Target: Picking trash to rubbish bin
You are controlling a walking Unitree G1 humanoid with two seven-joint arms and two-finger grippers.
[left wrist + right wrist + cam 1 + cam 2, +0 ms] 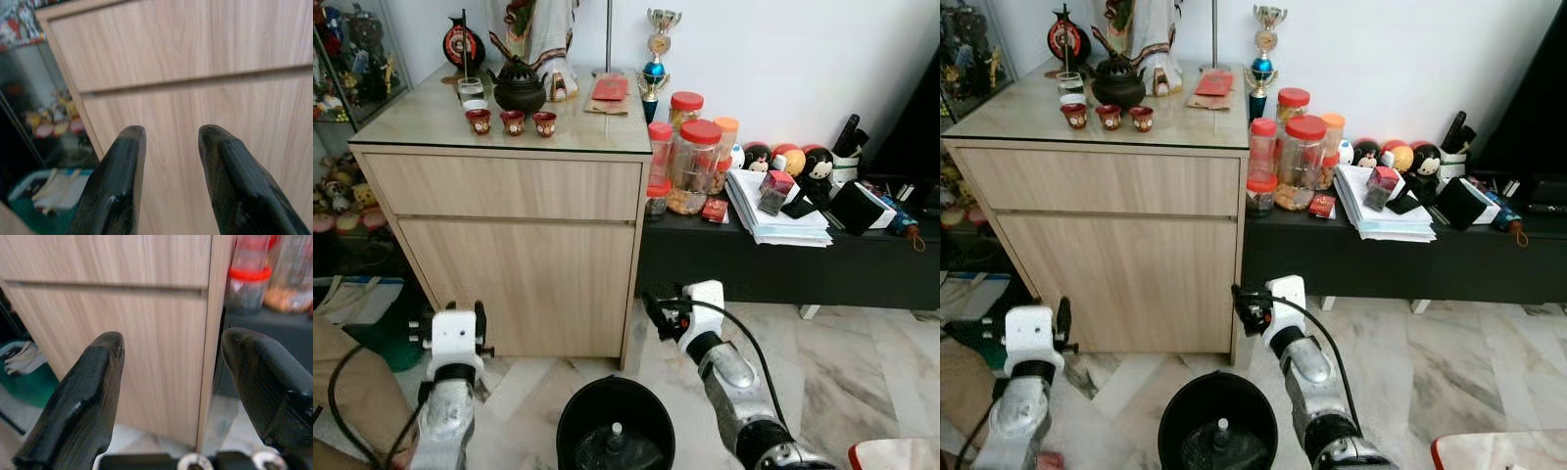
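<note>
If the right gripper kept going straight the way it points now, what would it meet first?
Most likely the wooden cabinet: the right gripper, open and empty, points at its lower front near the right edge. Depth is unclear.

bin (615, 421) before cabinet (509, 245); bench (783, 259) right

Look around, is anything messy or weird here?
Mostly tidy. The stack of papers on the black bench is fanned out unevenly, with small things sitting on it. A plastic bottle already lies inside the black bin on the floor. Both the left pincer and right pincer are open and empty.
</note>
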